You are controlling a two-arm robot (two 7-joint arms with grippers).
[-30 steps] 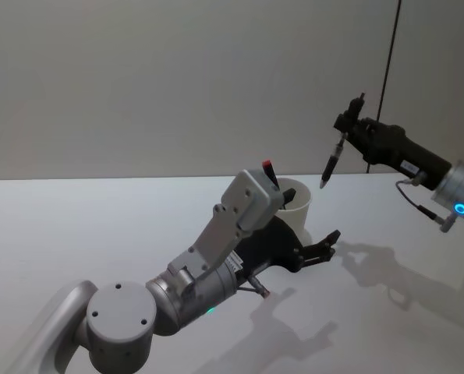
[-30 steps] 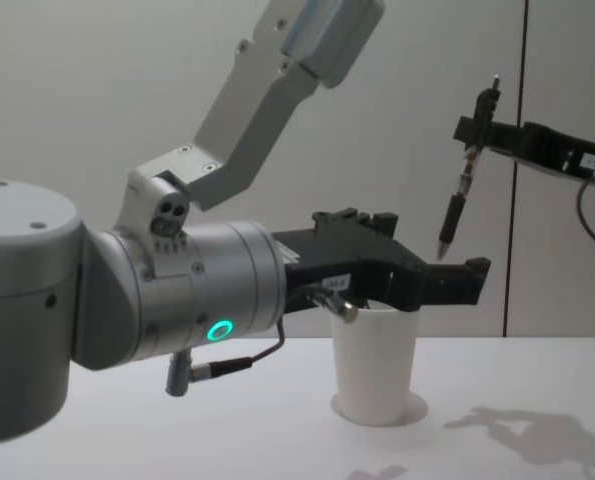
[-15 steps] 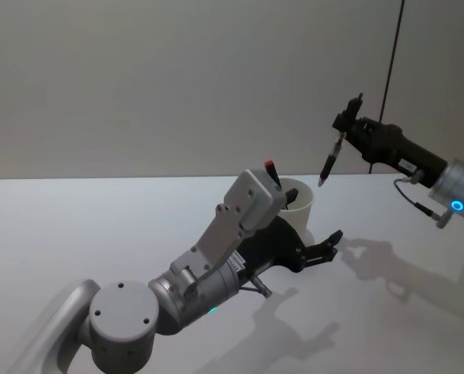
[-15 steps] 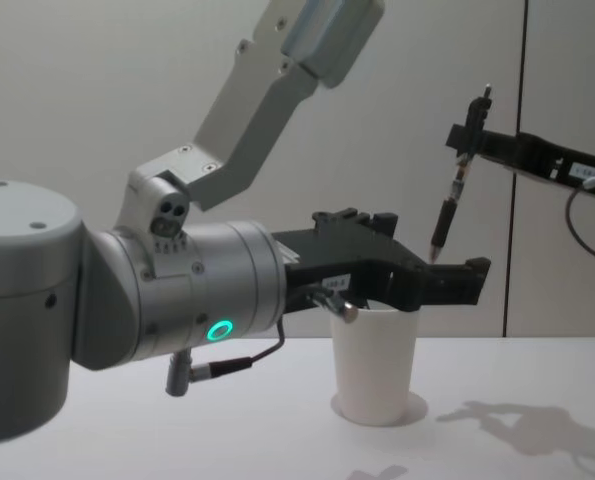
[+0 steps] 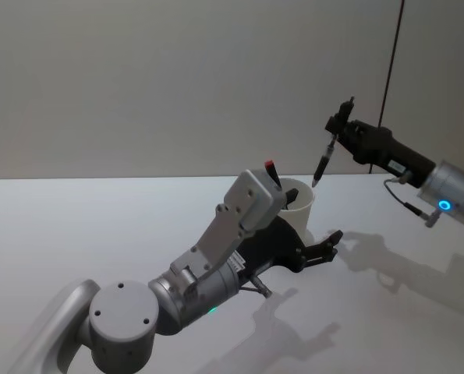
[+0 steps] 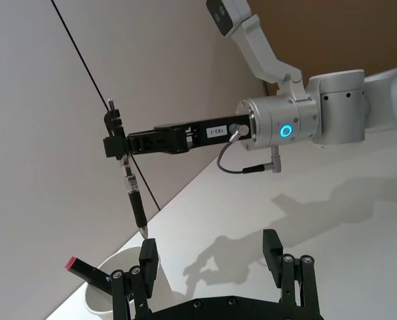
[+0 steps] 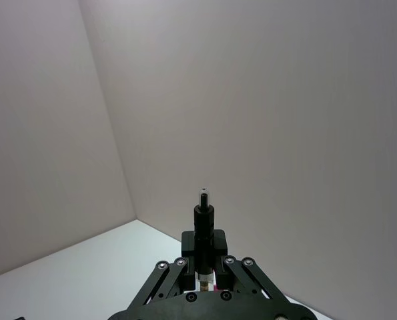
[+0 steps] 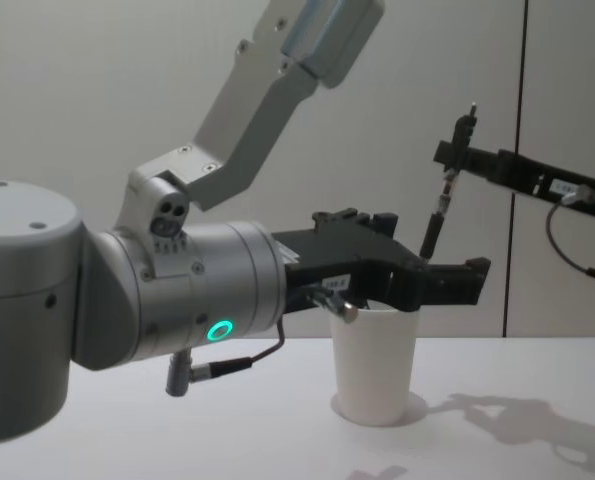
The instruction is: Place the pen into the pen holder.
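White paper pen holder (image 5: 298, 204) stands upright on the white table (image 5: 99, 226) in the head view, partly hidden behind the left arm. A red-capped item (image 5: 271, 172) sticks out of it. Left gripper (image 5: 325, 249) sits low just beside the cup, jaws apart, nothing in them. Right gripper (image 5: 338, 126) is up high to the right, clamped on the pen (image 5: 323, 157), which hangs tip-down, slightly tilted, tip just above the cup's far rim.

Left wrist: pen (image 6: 133, 192) seen full length, held near its upper end by the right gripper (image 6: 114, 143); tip close above the cup rim (image 6: 118, 280), not inside. Left fingers (image 6: 273, 248) spread wide.

Right wrist: only the pen's top end (image 7: 203, 220) sticks up between the closed right fingers (image 7: 178, 267); cup isn't visible.

Chest: side-on, pen holder (image 8: 375, 362) below the left gripper (image 8: 447, 282); pen (image 8: 436, 222) tip drops behind the left fingers, so tip-to-rim gap can't be read.
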